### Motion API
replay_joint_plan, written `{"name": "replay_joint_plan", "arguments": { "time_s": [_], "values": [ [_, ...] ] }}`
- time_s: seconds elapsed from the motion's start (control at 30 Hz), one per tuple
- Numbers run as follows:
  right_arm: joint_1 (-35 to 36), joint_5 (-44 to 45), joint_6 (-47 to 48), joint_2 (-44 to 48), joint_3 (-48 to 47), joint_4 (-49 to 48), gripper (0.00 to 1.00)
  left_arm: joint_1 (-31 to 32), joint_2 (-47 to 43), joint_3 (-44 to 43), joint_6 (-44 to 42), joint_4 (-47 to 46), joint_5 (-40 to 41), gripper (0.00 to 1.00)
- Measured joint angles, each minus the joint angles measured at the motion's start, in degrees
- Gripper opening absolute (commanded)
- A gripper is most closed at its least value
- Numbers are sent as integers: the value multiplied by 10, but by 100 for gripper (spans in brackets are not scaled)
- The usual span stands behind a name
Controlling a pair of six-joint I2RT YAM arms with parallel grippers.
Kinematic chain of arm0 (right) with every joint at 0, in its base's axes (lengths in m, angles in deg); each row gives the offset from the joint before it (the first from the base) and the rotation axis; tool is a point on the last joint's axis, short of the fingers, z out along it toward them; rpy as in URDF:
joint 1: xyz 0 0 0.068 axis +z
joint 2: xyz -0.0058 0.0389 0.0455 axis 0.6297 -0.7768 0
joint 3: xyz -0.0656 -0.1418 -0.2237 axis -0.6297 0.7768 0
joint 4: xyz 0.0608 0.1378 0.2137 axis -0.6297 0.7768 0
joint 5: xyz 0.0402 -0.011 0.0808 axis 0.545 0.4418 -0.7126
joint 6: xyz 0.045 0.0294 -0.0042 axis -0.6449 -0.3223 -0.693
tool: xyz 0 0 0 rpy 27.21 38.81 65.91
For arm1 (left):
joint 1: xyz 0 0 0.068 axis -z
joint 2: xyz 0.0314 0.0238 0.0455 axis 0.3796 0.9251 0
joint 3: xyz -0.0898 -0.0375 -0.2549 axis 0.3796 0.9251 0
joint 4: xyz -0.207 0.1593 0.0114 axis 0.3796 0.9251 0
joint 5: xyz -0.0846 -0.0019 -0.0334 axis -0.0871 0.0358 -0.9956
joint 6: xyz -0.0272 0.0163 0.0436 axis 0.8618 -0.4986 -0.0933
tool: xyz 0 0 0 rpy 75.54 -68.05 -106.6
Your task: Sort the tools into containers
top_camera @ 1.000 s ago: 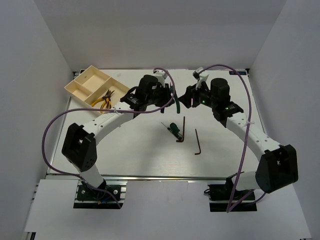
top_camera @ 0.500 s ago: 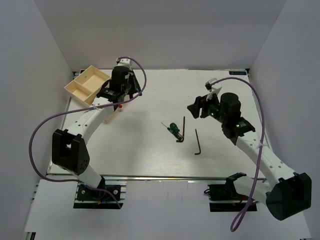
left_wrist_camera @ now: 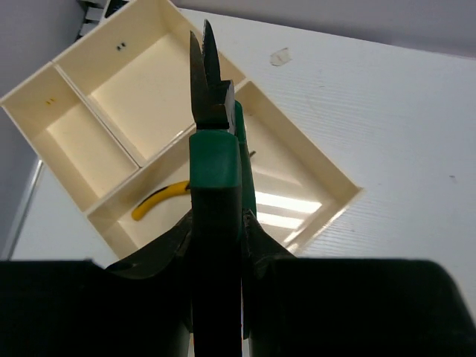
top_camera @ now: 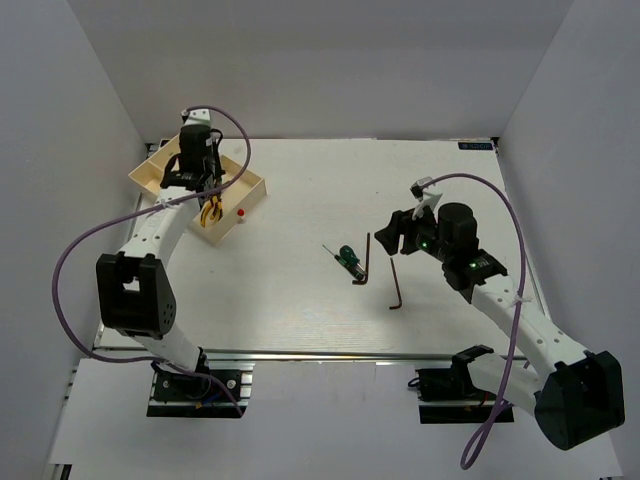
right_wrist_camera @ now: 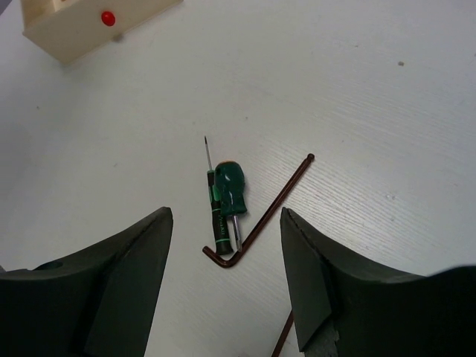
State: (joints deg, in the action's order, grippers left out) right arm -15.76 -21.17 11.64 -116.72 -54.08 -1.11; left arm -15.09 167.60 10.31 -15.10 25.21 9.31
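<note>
Green pliers (left_wrist_camera: pixel 214 158) above cream tray (left_wrist_camera: pixel 141 89)

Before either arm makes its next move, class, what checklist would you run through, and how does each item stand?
1. Left end effector shut on green pliers: ok.
2. Green pliers above the tray: ok.
3. Drop lands clear of the yellow pliers: cannot tell.
4. Right end effector open: ok.
5. Right end effector above the screwdriver: not ok, it is off to the right.
6. Screwdriver clear of the hex key: not ok, they lie close together, perhaps touching.
</note>
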Motion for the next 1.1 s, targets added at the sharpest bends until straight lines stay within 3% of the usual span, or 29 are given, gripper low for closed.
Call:
{"name": "replay_joint_plan", "arguments": {
  "time_s": [0.33,0.7,0.93,1.03,1.1],
  "values": [
    [0,-10,-8,3,11,0,66,-2,91,6,-59,-53,92,0],
    [0,-10,-9,3,37,0,66,0,117,45,-135,-103,158,0],
    [0,-10,-8,3,37,0,67,7,158,47,-142,-95,155,26],
    [0,-10,-8,3,38,0,67,8,162,44,-140,-89,155,41],
    [0,-10,-9,3,38,0,67,9,162,42,-139,-82,154,57]
  ]
}}
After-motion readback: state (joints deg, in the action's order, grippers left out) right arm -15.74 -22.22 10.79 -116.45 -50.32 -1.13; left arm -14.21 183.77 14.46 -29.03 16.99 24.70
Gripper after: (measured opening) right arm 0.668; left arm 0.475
